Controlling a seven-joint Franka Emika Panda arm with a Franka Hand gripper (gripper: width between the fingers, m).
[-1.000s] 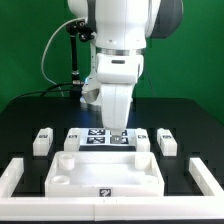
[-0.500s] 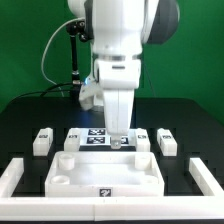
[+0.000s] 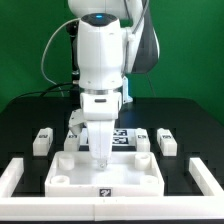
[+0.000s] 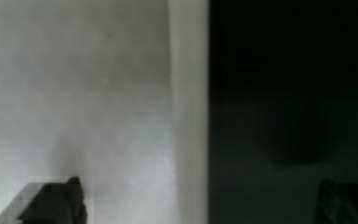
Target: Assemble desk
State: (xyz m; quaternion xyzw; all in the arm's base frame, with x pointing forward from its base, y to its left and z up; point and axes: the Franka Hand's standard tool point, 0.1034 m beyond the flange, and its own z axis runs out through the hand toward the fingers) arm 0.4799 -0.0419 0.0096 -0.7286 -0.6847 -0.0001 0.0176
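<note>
Your arm is swinging away from above the marker board (image 3: 127,140) toward 8 o'clock in the exterior view and dropping. The tool (image 3: 100,160) is now hanging low over the 12 o'clock edge of the flat rectangular white plastic desk top panel (image 3: 105,176).

In the wrist view you are seeing the tool (image 4: 197,203) spread wide, its dark fingertips (image 4: 51,203) far apart and gripping nothing. A pale edge, probably the panel's, is running between them. I am reading that as you lining up a grasp on the panel's rim. No leg is fitted yet, so the assembly is only beginning.

Counting:
- **Top panel:** you are working with one, lying on the black table (image 3: 22,118) inside the thick white plastic rail (image 3: 18,176), at 6 o'clock from the marker board.
- **Legs:** you are looking at what I take to be four short white tagged block legs (image 3: 41,140). Two are lying at 9 o'clock of the marker board, one of them partly hidden by the arm, and two at 3 o'clock.
- **Marker board:** one.
</note>
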